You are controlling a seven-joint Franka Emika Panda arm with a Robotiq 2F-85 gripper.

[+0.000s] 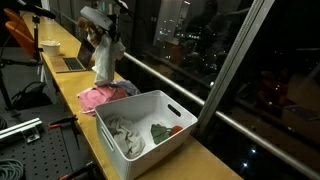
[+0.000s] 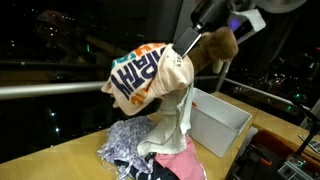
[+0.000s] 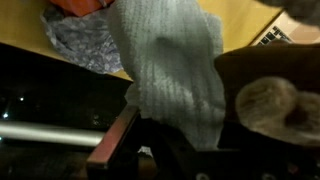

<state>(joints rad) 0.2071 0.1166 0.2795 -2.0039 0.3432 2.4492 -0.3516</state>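
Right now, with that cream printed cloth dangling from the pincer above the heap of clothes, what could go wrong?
1. The cream printed cloth hangs long from the shut pincer; its tail seems to reach the pink and grey heap of clothes, so a swing may drag pieces off the wooden counter.
2. It covers the middle of the wrist view, so aiming near the white plastic bin is half blind.

White rounded arm (image 2: 258,14); black boxy gripper (image 2: 188,42); dark slim fingers (image 3: 112,150).
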